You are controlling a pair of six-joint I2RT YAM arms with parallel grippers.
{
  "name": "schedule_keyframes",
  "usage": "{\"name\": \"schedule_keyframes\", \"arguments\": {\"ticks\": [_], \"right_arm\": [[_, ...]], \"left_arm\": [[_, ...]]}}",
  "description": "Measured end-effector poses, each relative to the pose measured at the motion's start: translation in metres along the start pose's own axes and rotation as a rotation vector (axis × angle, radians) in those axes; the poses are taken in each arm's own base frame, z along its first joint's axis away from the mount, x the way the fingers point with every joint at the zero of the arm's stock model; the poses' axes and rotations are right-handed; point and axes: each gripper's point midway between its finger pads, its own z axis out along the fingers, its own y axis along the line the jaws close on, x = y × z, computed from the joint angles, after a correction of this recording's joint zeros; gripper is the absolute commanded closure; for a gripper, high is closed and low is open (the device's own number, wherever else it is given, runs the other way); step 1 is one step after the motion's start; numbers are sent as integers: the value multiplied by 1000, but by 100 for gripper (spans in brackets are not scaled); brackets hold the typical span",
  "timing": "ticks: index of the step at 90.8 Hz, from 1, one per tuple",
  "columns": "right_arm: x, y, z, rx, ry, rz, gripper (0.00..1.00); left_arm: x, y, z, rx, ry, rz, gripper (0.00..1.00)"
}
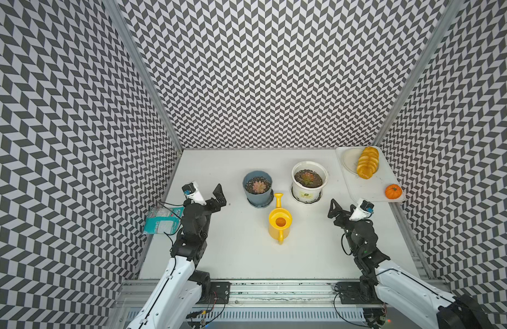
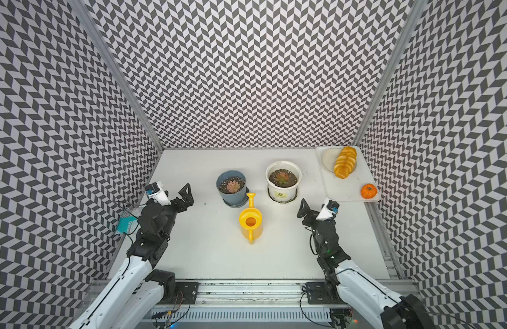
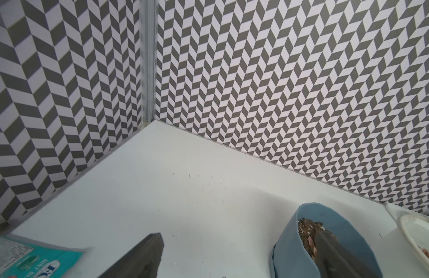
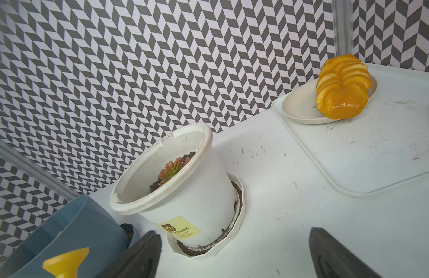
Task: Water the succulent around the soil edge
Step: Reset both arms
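Two succulents stand toward the back of the counter (image 1: 232, 250): a pink succulent (image 1: 258, 186) in a blue-grey pot (image 1: 256, 199) and a reddish succulent (image 1: 307, 179) in a white pot (image 1: 306, 195). The task does not say which one is meant. The yellow watering can (image 1: 276, 232) stands upright just in front of the gap between the pots. Its spout (image 1: 278, 199) points back, with the tip just beside the blue-grey pot, and its handle (image 1: 280, 240) faces the robot.

Nothing is held. The left gripper (image 3: 238, 233) and the right gripper (image 4: 234, 231) both have their jaws spread wide with only bare counter between them, each well to its own side of the can. The step in hand appears to be the reach for the can, and no watering has begun. The next move likely calls for one arm to swing inward and close on the handle (the right looks slightly better placed), then lift without tipping.

Only the top views show the whole can and its handle. The right wrist view catches just the spout tip, but it alone reveals the soil-strewn saucer (image 4: 240, 197) under the white pot and how low that plant sits below the rim. The left wrist view adds a teal packet (image 3: 35, 260) at the counter's edge.
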Motion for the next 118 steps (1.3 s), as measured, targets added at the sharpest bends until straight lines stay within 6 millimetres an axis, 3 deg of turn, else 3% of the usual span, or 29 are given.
{"name": "schedule_keyframes", "arguments": {"ticks": [9, 22, 52, 63, 83, 91, 106, 118], "right_arm": [[-2, -4, 7, 36, 13, -12, 0], [-27, -12, 16, 81, -46, -5, 0], [-54, -62, 52, 223, -58, 28, 0], [-59, -67, 63, 226, -34, 23, 0], [-71, -60, 57, 175, -72, -46, 0], [-75, -60, 42, 160, -131, -88, 0], [-56, -85, 5, 223, -205, -145, 0], [-58, -89, 2, 246, -236, -171, 0]], "left_arm": [[-5, 2, 5, -24, -20, 12, 0], [-3, 8, 19, -58, -27, 10, 0], [11, 43, 85, -174, 73, -32, 0], [23, 55, 98, -196, 93, -32, 0], [52, 78, 81, -250, 90, 18, 0], [49, 80, 76, -251, 54, 37, 0], [39, 85, 53, -251, -55, 54, 0], [37, 91, 38, -271, -113, 90, 0]]}}
